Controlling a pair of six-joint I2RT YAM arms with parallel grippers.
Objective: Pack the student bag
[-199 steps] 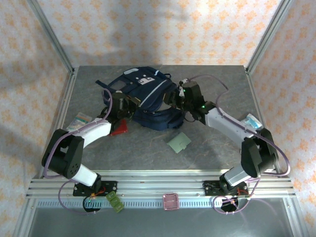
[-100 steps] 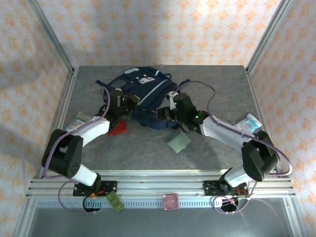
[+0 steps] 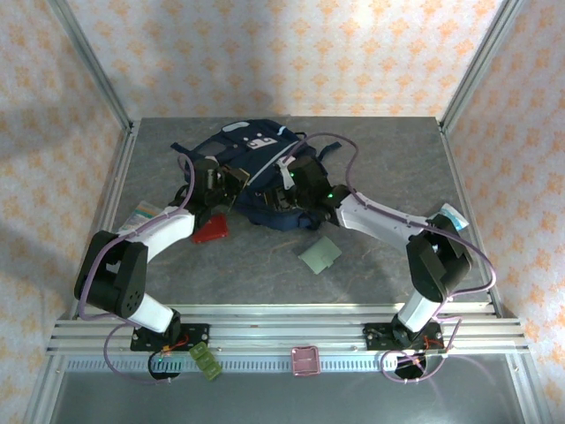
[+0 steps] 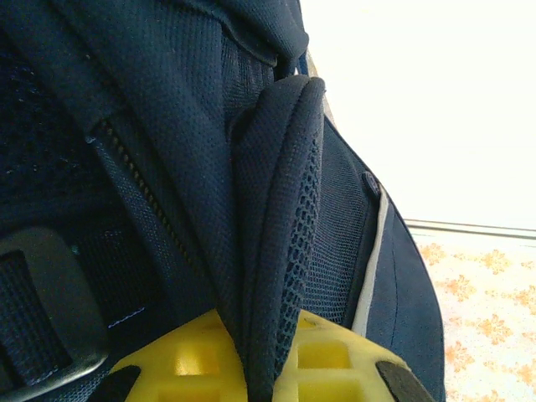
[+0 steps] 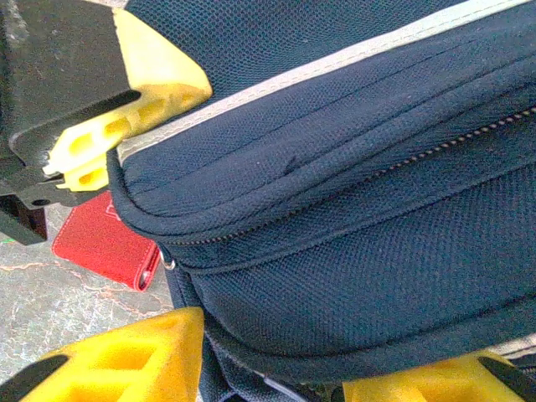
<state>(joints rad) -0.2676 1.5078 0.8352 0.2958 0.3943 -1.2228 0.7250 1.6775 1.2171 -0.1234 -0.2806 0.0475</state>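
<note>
The student bag [image 3: 256,159], navy blue with grey stripes, lies at the back middle of the table. My left gripper [image 3: 231,183] is at the bag's left side, and in the left wrist view its yellow fingers [image 4: 335,356] are shut on a fold of the bag's navy mesh fabric [image 4: 276,218]. My right gripper [image 3: 279,196] is at the bag's near edge. Its yellow fingers [image 5: 126,360] stand apart, and the bag's zipped lower bulge [image 5: 335,268] sits between them. The left gripper's yellow finger [image 5: 138,96] shows at the bag's corner in the right wrist view.
A red case [image 3: 212,230] lies on the table just left of the bag's front, also seen in the right wrist view [image 5: 105,243]. A grey-green pad [image 3: 319,254] lies in front of the bag. Small packets sit at the left [image 3: 141,216] and right [image 3: 448,216] sides.
My right arm has swung left from the bag's right side to its near edge. My left gripper has stayed shut on the bag and drawn slightly back.
</note>
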